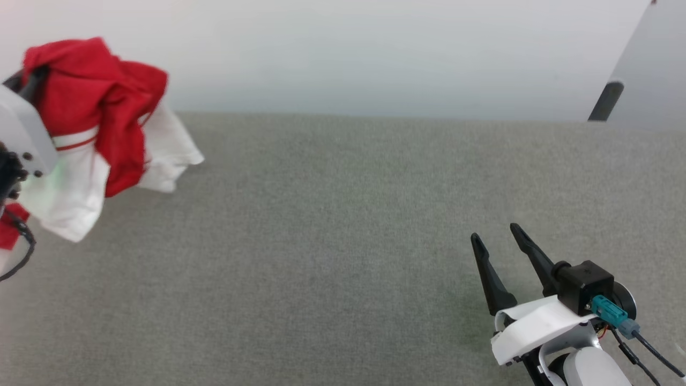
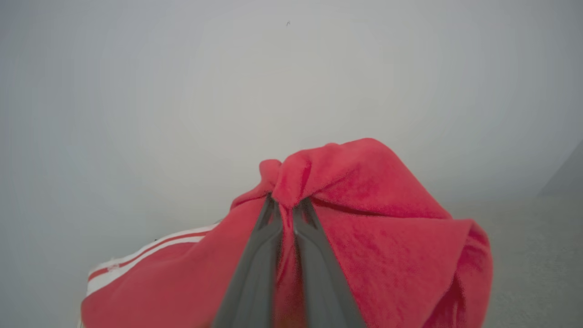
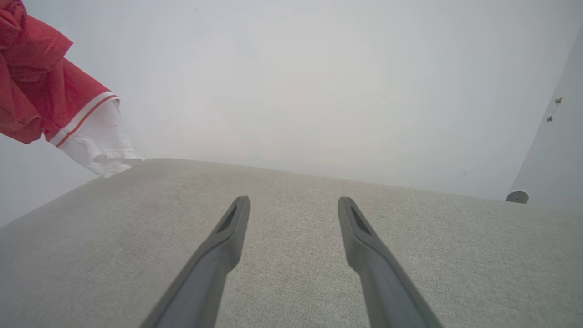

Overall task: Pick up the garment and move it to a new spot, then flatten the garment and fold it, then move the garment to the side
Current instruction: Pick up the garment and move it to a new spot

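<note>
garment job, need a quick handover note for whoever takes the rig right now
Left gripper: shut on a pinch of the garment, holding it up.
Right gripper: open, empty, well above the grey surface at the near right.
Garment: bunched and hanging at the far left, above the surface's edge.
Done: garment picked up.
Left: carry it to a new spot and set it down, flatten it, fold it, move it to the side.

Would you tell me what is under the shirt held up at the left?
The grey fabric surface lies below the shirt, which hangs bunched with a white sleeve lowest. The patch behind its folds is covered and cannot be seen.
</note>
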You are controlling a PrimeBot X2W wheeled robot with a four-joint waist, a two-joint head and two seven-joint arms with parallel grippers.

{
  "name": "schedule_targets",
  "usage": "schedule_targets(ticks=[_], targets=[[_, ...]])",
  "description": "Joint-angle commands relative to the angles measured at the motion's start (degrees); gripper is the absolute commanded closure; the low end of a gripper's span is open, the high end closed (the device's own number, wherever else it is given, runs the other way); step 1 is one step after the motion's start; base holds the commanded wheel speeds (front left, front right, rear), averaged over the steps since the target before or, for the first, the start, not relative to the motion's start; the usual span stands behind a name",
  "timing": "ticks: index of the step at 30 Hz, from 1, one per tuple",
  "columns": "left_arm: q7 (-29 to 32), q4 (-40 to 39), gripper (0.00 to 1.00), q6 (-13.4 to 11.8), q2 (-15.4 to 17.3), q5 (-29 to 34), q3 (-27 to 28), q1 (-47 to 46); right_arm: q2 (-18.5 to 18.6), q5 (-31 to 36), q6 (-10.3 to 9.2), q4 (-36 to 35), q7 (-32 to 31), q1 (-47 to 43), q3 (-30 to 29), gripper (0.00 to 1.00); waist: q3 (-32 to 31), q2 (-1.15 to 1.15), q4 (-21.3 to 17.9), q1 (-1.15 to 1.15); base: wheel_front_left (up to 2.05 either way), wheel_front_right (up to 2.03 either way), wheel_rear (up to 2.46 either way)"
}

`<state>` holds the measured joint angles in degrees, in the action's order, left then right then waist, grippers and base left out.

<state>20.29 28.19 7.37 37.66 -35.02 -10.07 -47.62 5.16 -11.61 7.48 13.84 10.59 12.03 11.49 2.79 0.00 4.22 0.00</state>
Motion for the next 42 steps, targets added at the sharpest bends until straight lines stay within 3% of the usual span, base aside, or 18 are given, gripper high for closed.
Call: schedule_targets(ticks=[1, 9, 17, 24, 33, 42], targets=[[0.26, -1.22, 1.00, 0.15, 0.37, -0.56, -0.29, 0.78, -0.15, -0.14, 0.03, -0.07, 0.15, -1.14, -0.25, 0.00, -2.20, 0.00, 0.65, 0.00, 0.00, 0.00, 0.00], [4.53, -13.12, 1.00, -0.16, -1.15, -5.63, -2.20, 3.03, -0.48, 0.65, 0.03, -0.44, 0.37, -1.80, -2.98, 0.00, -2.65, 0.00, -2.36, 0.00, 0.00, 0.00, 0.00], [9.97, -27.95, 1.00, -4.62, -4.01, -7.66, -4.05, 6.69, -0.10, 1.78, 0.03, -0.52, 0.77, -0.60, -6.81, 0.00, 0.02, 0.00, -8.40, 0.00, 0.00, 0.00, 0.00], [12.76, -36.30, 1.00, -6.59, -6.36, -8.89, -6.33, 7.92, -0.21, 2.79, 0.03, 0.08, 1.48, -0.03, -10.47, 0.00, 2.57, 0.00, -13.74, 0.00, 0.00, 0.00, 0.00], [14.76, -39.53, 1.00, -7.34, -8.87, -9.00, -10.75, 10.45, -1.12, 2.34, 0.03, 1.34, 2.73, 0.66, -12.54, 0.00, 6.56, 0.00, -17.98, 0.00, 0.00, 0.00, 0.00], [15.34, -35.90, 1.00, -4.87, -8.22, -8.97, -14.77, 15.38, -1.87, 1.90, 0.03, 3.29, 3.93, 1.99, -11.91, 0.00, 9.40, 0.00, -19.10, 0.00, 0.00, 0.00, 0.00]])
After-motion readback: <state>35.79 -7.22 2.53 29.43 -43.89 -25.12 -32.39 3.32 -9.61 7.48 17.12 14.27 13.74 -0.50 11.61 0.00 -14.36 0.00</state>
